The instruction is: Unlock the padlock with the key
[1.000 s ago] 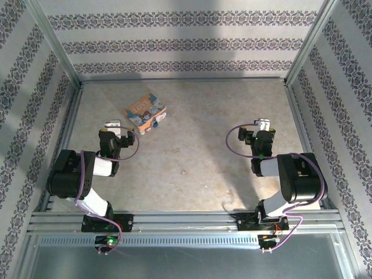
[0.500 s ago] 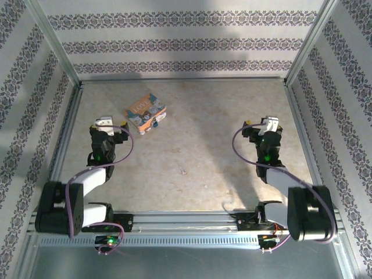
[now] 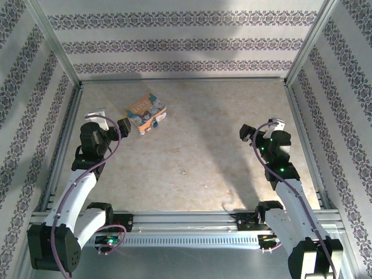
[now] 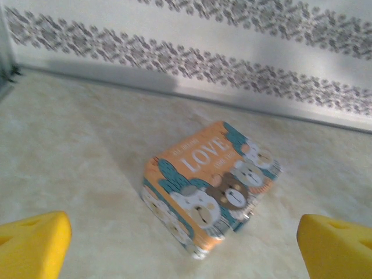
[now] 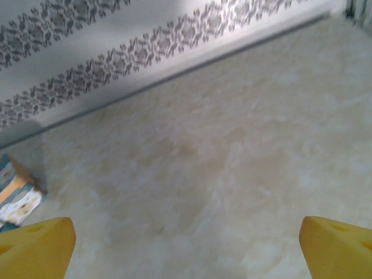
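As seen from above, the left gripper [image 3: 111, 118] had its jaws spread wide and empty, with the padlock [image 3: 145, 111] lying just beyond them, slightly to their right. The right gripper [image 3: 261, 127] was equally wide and empty. At the left wrist, the padlock [image 4: 212, 183] lay ahead between the yellow fingertips [image 4: 32, 244], untouched. At the right wrist, the padlock [image 5: 14, 197] sat ahead, by the left fingertip [image 5: 35, 241].
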